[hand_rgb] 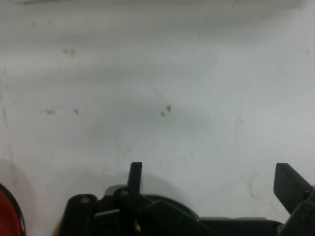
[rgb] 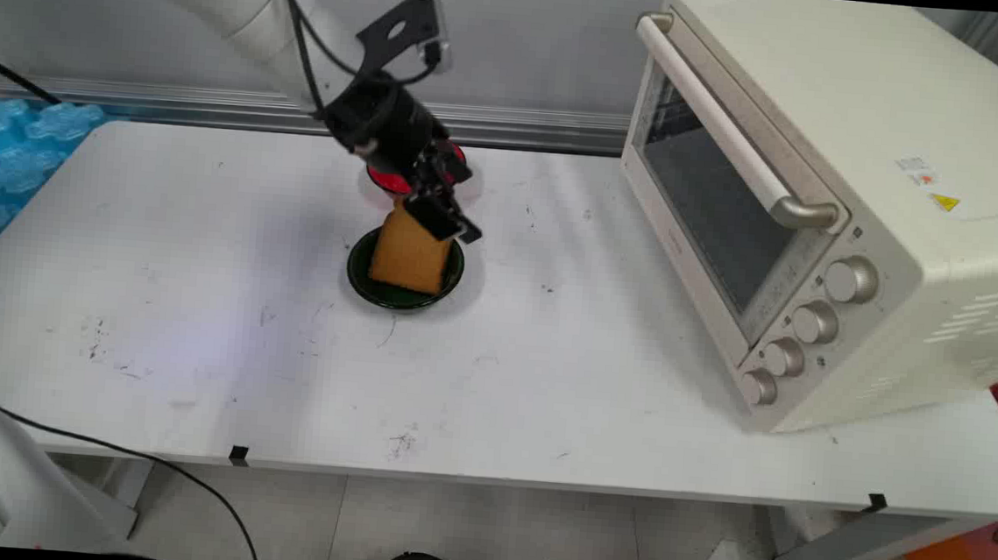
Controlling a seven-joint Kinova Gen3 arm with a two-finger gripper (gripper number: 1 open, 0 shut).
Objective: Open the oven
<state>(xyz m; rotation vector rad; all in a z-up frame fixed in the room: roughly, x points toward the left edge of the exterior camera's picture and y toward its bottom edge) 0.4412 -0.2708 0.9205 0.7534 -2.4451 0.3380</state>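
An orange-brown slice of bread [rgb: 408,260] stands on edge, tilted, in a dark green bowl [rgb: 357,274] near the middle of the table. My gripper [rgb: 446,219] is at the slice's upper right corner, one finger in front of it. In the hand view the gripper [hand_rgb: 211,179] is open, its two fingers wide apart over bare table, with the green bowl's rim [hand_rgb: 170,200] just above the linkage. The bread is almost hidden there. A red dish [rgb: 387,183] lies right behind the hand and shows as a red dish edge [hand_rgb: 7,216] at the lower left.
A cream toaster oven [rgb: 820,206] with its glass door closed stands at the right, knobs facing the table's front. Blue bubble wrap [rgb: 7,158] lies beyond the left edge. Black cables hang from the arm.
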